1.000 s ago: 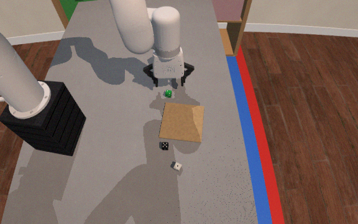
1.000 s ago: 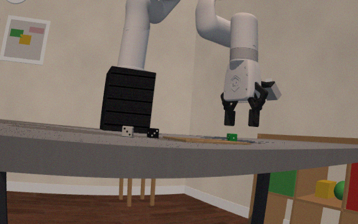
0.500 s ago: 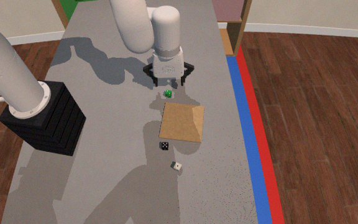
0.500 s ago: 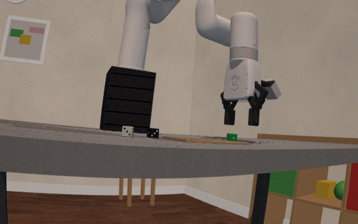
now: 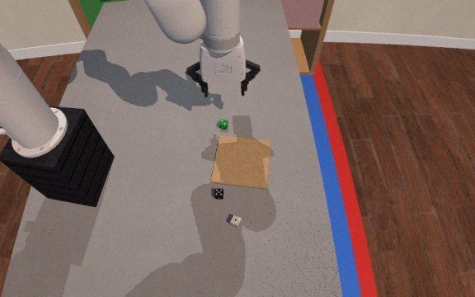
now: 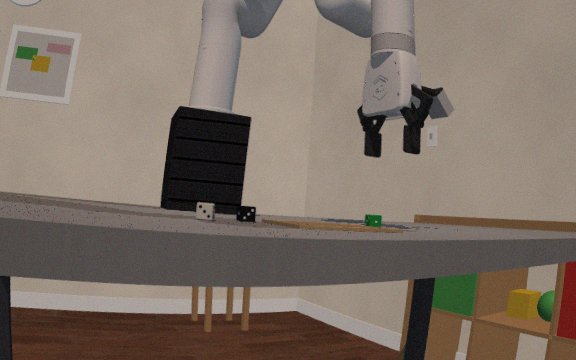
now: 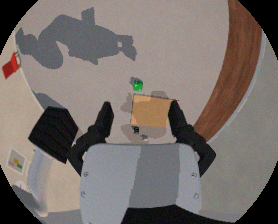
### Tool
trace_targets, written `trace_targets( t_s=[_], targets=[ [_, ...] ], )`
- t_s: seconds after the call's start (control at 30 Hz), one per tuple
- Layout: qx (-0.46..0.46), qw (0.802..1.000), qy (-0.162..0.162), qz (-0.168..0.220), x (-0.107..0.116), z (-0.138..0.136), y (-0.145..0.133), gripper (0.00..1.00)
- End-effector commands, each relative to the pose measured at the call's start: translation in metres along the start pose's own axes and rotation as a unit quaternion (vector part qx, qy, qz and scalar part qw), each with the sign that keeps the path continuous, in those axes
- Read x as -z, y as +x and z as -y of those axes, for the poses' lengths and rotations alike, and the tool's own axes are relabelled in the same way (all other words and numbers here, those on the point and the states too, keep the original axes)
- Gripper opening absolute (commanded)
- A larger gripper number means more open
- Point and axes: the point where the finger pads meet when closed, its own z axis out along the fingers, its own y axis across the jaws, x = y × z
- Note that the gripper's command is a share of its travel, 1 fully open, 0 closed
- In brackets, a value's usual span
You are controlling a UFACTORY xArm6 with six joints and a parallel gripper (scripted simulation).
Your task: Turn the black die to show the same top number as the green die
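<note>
The black die (image 5: 218, 193) lies on the grey table just off the near left corner of the tan mat (image 5: 242, 162), showing five pips on top. The green die (image 5: 223, 124) lies on the table just beyond the mat's far edge; its top number is too small to read. My gripper (image 5: 223, 92) is open and empty, high above the table, beyond the green die. In the side view the gripper (image 6: 392, 142) hangs well above the green die (image 6: 373, 220), with the black die (image 6: 246, 214) to the left. The wrist view shows the green die (image 7: 137, 84) and the mat (image 7: 151, 113) far below.
A white die (image 5: 234, 220) lies on the table nearer than the black die, one pip up; it also shows in the side view (image 6: 205, 211). The arm's black base block (image 5: 58, 158) stands at the left. A blue and red stripe (image 5: 332, 173) runs along the table's right edge.
</note>
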Motion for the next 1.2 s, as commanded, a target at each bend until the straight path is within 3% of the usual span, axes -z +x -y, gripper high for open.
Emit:
trace_targets(
  t_s=[0.0,0.47,0.57,0.67,0.7,0.73,0.77,0.83,0.87,0.93,0.97,1.03,1.07,1.17],
  targets=[
    [0.0,1.0,0.0,0.002,0.031,0.001,0.001,1.0],
    [-0.001,1.0,0.0,0.002,0.035,-0.001,-0.006,1.0],
    [-0.012,1.0,0.0,0.002,0.033,-0.008,-0.069,1.0],
    [-0.012,1.0,0.0,0.002,0.033,-0.008,-0.069,1.0],
    [-0.018,1.0,0.0,0.002,0.032,-0.007,-0.101,1.0],
    [-0.018,1.0,0.0,0.002,0.032,-0.007,-0.101,1.0],
    [-0.024,1.0,0.0,0.002,0.031,-0.004,-0.13,1.0],
    [-0.024,1.0,0.0,0.002,0.031,-0.004,-0.135,1.0],
    [-0.03,1.0,0.0,0.002,0.03,0.001,-0.163,1.0],
    [-0.03,1.0,0.0,0.002,0.03,0.001,-0.166,1.0],
    [-0.035,0.999,0.0,0.002,0.029,0.008,-0.192,1.0],
    [-0.035,0.999,0.0,0.002,0.029,0.008,-0.192,1.0],
    [-0.039,0.999,0.0,0.002,0.028,0.014,-0.211,1.0],
    [-0.042,0.999,0.0,0.002,0.028,0.021,-0.227,1.0]
  ],
)
